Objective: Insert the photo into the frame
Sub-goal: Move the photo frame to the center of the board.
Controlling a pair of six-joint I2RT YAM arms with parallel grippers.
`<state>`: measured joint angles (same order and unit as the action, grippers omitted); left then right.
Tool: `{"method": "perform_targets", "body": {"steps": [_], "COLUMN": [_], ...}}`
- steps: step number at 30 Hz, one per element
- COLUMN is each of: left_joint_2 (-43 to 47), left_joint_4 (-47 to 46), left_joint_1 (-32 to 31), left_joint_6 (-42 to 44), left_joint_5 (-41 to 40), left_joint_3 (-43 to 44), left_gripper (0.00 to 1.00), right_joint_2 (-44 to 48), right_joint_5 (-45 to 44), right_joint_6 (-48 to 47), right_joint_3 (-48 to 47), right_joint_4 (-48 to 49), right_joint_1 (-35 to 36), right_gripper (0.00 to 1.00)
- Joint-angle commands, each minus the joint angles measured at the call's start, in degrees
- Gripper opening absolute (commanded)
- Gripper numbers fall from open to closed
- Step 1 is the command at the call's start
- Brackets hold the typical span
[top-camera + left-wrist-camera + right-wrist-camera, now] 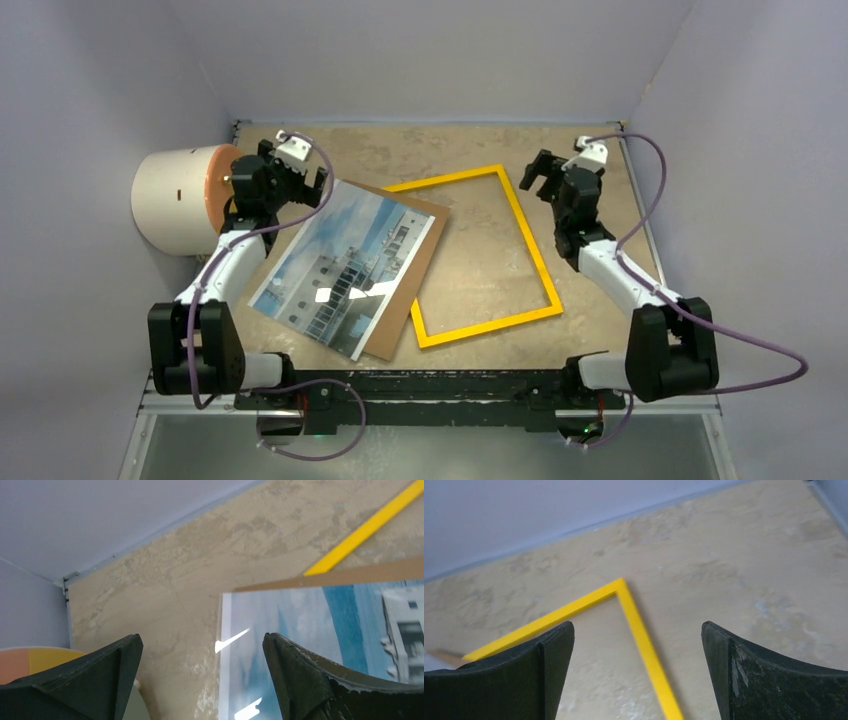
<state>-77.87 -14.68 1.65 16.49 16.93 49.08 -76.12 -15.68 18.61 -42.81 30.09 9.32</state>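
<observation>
Far L of the frame (536, 255), by the table (450, 150) edge: white drum (175, 200) w/ orange end, lying on its side; contents can't be seen. L pincer (202, 642) between drum and frame, jaws wide apart, nothing in them, over the photo's (345, 265) far corner. Photo lies face up on a brown board (422, 262) L of the frame, not in it. Board's R side overlaps frame's L rail. Frame flat, yellow up, bare table showing inside. R pincer (638, 627) near frame's far R corner, jaws wide apart, nothing in them.
</observation>
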Motion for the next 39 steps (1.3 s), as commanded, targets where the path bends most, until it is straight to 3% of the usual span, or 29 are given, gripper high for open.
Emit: {"method": "perform_targets", "body": {"steps": [1, 9, 16, 30, 36, 39], "left_joint_2": [2.5, 5.0, 4.5, 0.0, -0.2, -0.5], "left_joint_4": [27.1, 41.5, 46.0, 43.9, 43.5, 42.9], "left_joint_1": [0.3, 0.3, 0.3, 0.2, -0.6, -1.2], "left_joint_6": [8.1, 13.8, 16.3, 17.7, 17.3, 17.1], "left_joint_5": [3.5, 1.5, -1.2, -5.4, -5.4, -6.1], "left_joint_3": [3.6, 5.7, 6.1, 2.6, 2.1, 1.4], "left_gripper": [1.00, 1.00, 0.99, 0.95, 0.95, 0.95], "right_joint_2": [-1.0, -4.4, -9.5, -15.7, -20.1, -21.3], "right_joint_5": [6.4, -2.3, -7.5, -8.8, -8.7, -10.3], "right_joint_6": [1.0, 2.9, 7.7, 11.2, 11.0, 11.1], "right_joint_3": [-8.6, -7.8, -6.6, -2.9, -3.9, -4.5], "right_joint_4": [-21.8, -29.9, -34.1, -32.0, -31.9, -32.0], "right_joint_1": [11.3, 39.0, 55.3, 59.7, 59.7, 59.7], "right_gripper": [0.99, 0.98, 0.92, 0.83, 0.68, 0.55]}}
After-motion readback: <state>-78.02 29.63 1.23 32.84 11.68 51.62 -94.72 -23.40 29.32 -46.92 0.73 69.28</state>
